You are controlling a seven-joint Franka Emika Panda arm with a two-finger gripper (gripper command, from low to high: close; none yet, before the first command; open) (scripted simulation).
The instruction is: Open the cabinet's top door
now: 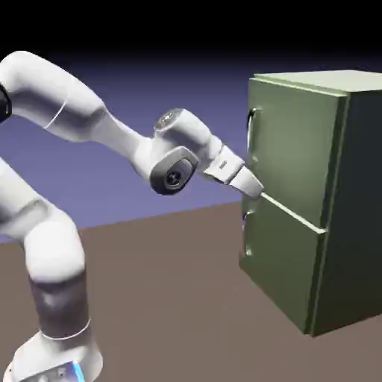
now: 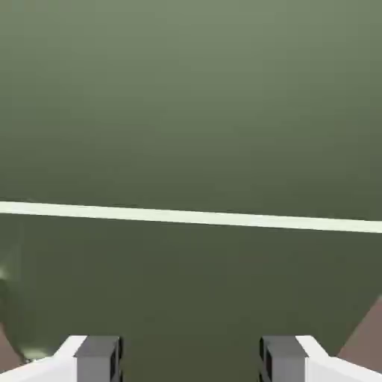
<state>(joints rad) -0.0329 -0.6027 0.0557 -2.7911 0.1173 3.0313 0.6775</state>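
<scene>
The arm (image 1: 89, 127) rises from the lower left of the exterior view and reaches right across the brown desk (image 1: 164, 298), carrying the pincer (image 1: 257, 192) up to the front of the cabinet (image 1: 313, 201). The pincer's tips sit close to the pale seam (image 1: 295, 213) between the two doors, below the top door's handle (image 1: 252, 123), which is a small grey loop near the upper left edge of that door. In the hand view the two grey fingertips (image 2: 97, 357) stand well apart with nothing between them, and green door panel fills the picture, crossed by the pale seam.

The top door (image 1: 295, 142) lies flush with the cabinet front, so it looks fully closed. As I judge it, the approach is largely made but nothing is gripped yet: the pincer needs to rise to the handle, close on it, and then pull the door outward. Whether the tips already touch the panel I cannot tell.
</scene>
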